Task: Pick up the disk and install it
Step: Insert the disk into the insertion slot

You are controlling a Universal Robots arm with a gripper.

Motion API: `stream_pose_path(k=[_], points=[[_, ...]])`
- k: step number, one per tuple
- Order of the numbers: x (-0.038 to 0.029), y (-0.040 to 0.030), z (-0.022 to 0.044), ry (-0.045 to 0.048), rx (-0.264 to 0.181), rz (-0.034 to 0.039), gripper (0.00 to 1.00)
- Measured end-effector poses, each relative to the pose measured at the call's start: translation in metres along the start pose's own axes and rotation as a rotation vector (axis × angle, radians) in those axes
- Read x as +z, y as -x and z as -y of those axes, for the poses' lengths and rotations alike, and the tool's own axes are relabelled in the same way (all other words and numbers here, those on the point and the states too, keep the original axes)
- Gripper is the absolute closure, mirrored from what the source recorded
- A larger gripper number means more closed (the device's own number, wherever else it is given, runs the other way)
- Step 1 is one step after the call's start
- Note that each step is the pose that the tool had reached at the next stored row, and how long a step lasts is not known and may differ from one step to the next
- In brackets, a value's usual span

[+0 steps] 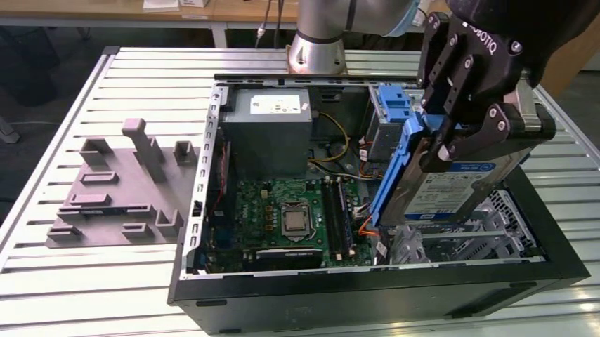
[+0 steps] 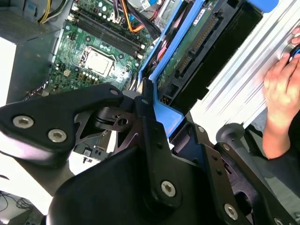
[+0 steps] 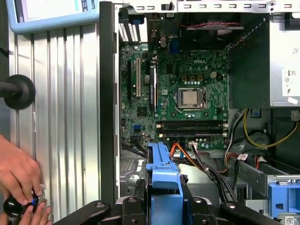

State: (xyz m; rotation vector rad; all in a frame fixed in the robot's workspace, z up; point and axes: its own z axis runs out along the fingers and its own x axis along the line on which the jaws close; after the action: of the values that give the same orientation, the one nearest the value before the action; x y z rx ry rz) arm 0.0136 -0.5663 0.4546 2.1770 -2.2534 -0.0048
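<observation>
Black robot hand [image 1: 466,149] grips the disk [image 1: 457,191], a flat silver-grey drive with a blue-and-white label and a blue plastic frame. Disk is held on edge, tilted, over the exterior view's right part of the open black computer case [image 1: 375,291], next to the green motherboard [image 1: 281,210]. Case sits on the ribbed metal table [image 1: 84,281]. Grey moulded fixture [image 1: 117,186] lies beside the case.

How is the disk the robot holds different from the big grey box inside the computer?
The disk is thin and has a blue frame; the grey box is chunky and plain grey. The disk is held tilted on edge by the gripper; the grey box sits in the case. Both carry a label.
</observation>
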Motion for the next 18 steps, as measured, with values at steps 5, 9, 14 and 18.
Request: stream_pose_path(k=[5, 9, 14, 18], points=[[0.0003, 0.0001, 0.0050, 0.0007, 0.000, 0.0000, 0.64], [0.0004, 0.0003, 0.0092, 0.0018, 0.000, 0.0001, 0.64], [0.0005, -0.0005, 0.0100, 0.0019, 0.000, 0.0000, 0.64], [0.0008, -0.0005, 0.0127, 0.0019, -0.001, 0.0000, 0.64]])
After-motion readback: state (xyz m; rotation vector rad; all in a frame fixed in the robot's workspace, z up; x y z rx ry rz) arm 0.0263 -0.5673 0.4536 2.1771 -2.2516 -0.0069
